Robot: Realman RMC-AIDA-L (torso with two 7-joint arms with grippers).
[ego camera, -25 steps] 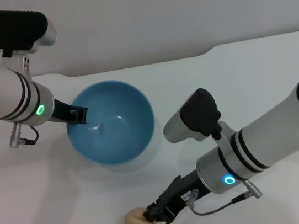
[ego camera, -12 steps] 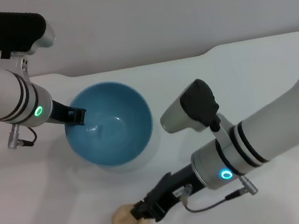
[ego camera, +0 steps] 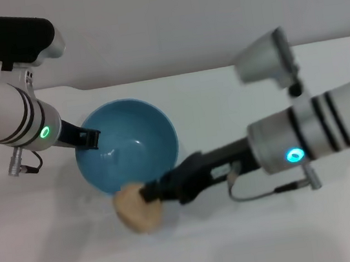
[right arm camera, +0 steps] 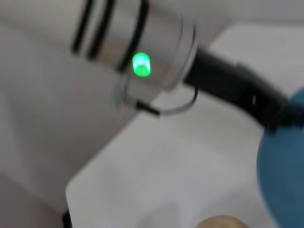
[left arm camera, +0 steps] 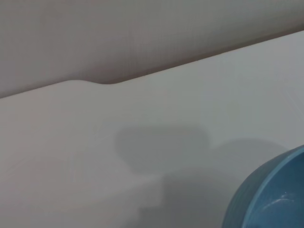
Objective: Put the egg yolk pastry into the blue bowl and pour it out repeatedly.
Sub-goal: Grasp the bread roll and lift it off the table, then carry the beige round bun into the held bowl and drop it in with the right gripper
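Now the right gripper (ego camera: 150, 194) clamps the egg yolk pastry (ego camera: 136, 208) beside the blue bowl (ego camera: 128, 152).

sky-blue bowl (ego camera: 127, 144), pale tan pastry (ego camera: 135, 207), white table (ego camera: 242, 239), black claws.

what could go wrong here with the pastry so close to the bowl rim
1. The right gripper holds the egg yolk pastry only by one side, so it could slip out before it is over the blue bowl.
2. The pastry is lifted beside the bowl's near wall; moving straight in might knock it against the rim.
3. The left gripper grips the bowl's rim, so a bump could tilt the bowl.
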